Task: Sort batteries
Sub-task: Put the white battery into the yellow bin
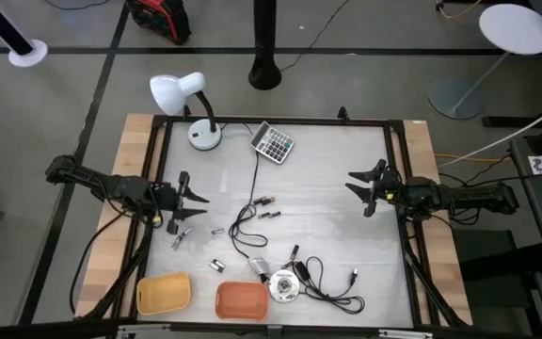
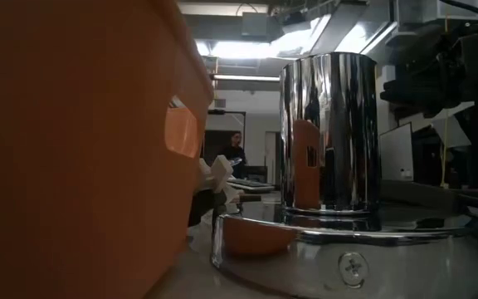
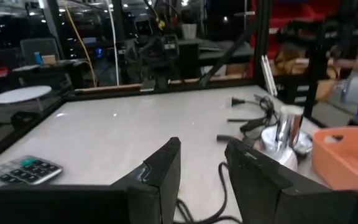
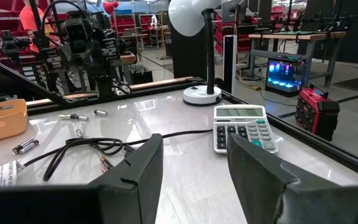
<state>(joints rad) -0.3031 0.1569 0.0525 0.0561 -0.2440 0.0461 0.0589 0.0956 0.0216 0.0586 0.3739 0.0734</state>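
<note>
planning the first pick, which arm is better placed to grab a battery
Left. The left gripper is open beside the batteries near the left edge; the right gripper hovers open across the table.

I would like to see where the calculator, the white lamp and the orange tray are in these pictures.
calculator (image 4: 243, 128): right wrist view, on its keypad.
white lamp (image 1: 176, 91): high view, on its shade.
orange tray (image 1: 241, 300): high view, on its inner floor.
</note>
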